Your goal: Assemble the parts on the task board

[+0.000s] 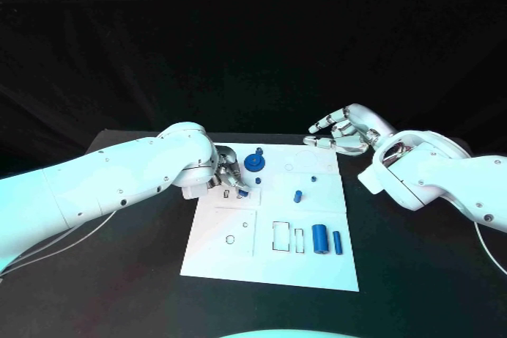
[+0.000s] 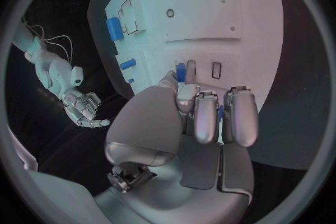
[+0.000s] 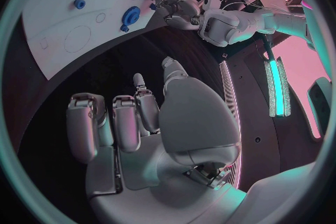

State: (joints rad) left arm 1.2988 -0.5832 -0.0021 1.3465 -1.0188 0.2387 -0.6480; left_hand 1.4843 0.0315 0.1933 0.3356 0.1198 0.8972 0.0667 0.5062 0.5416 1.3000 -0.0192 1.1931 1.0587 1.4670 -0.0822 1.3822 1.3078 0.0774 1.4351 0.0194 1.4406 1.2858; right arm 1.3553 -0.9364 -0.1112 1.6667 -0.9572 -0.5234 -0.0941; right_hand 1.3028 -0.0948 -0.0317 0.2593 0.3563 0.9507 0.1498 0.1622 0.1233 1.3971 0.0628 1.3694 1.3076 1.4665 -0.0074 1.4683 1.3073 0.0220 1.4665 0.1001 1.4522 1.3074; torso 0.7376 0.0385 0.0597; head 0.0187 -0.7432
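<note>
The white task board (image 1: pixel 272 261) lies mid-table. My left hand (image 1: pixel 225 178) rests low over its left edge with fingers curled, pinching a small blue part (image 1: pixel 242 193) against the board. In the left wrist view that small blue part (image 2: pixel 181 71) stands at the thumb tip beside two small rectangular slots. A blue gear-like part (image 1: pixel 255 162) stands just beyond the left hand. My right hand (image 1: pixel 343 133) hovers off the board's far right corner, fingers loosely bent and apart, holding nothing. The right wrist view shows the right hand (image 3: pixel 140 123) above dark table and the left hand (image 3: pixel 181 10) at the board.
Two small blue parts (image 1: pixel 298 196) sit in the board's middle, and two blue cylinders (image 1: pixel 319 240) lie near its right side beside empty rectangular slots (image 1: pixel 282 235). A round hole (image 1: pixel 231 240) lies at the near left. Black table surrounds the board.
</note>
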